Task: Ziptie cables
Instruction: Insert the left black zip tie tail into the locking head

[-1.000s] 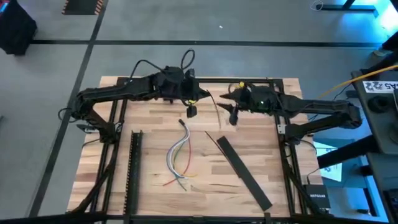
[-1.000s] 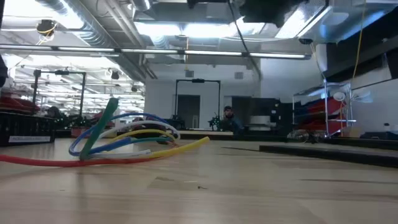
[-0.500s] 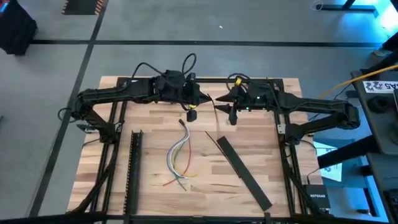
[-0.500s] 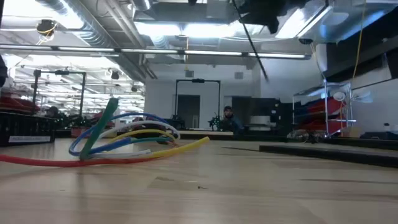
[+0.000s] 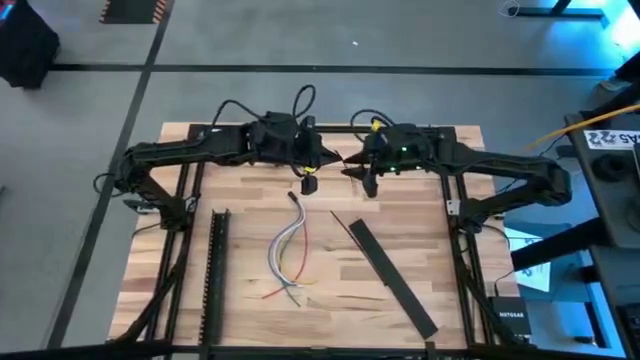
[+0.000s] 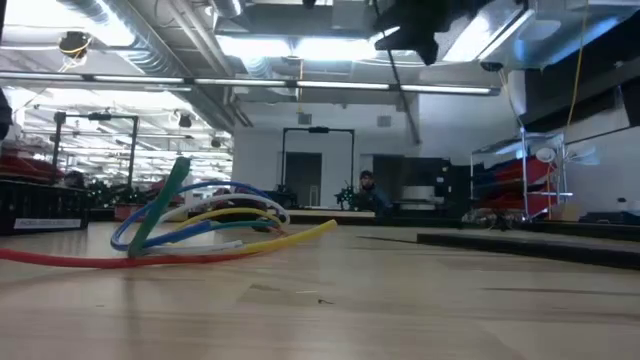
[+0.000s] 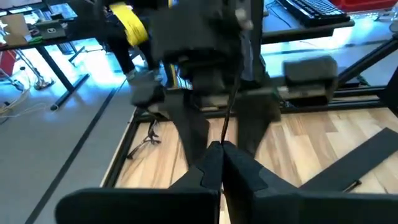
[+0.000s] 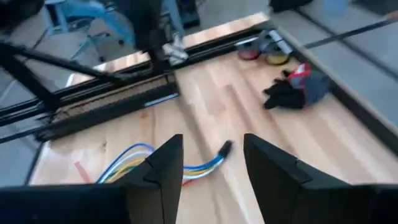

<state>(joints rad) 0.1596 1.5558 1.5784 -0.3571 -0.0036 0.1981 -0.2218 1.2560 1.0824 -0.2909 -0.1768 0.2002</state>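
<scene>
The cables (image 5: 290,250) lie in a loose curved bundle on the wooden table, also seen in the low view (image 6: 200,225) and in the right wrist view (image 8: 155,163). Above the table's far middle, my left gripper (image 5: 309,170) is shut on a thin dark zip tie (image 7: 229,106). My right gripper (image 5: 367,180) hangs close beside it, open (image 8: 211,168), with its fingers pointing down. In the left wrist view the zip tie runs up between those open fingers; I cannot tell whether it touches them. My left gripper pinches the zip tie between its two shut fingertips, close to one end of the strip (image 7: 222,142). The rest of the strip sticks out beyond the fingertips toward my right gripper. In the low view the strip (image 6: 405,100) slants down, clear of the table.
A long flat black bar (image 5: 390,275) lies slantwise on the table's right half. A black toothed rail (image 5: 215,270) runs along the left side. Small red, yellow and black items (image 8: 280,68) sit by the far edge. A person shows far off in the room (image 6: 368,190).
My right gripper has gone toward the table's left and a little toward the far edge, closer to my left gripper. My left gripper has gone slightly toward the near edge. The zip tie has swung in the low view, where it now hangs steeper.
</scene>
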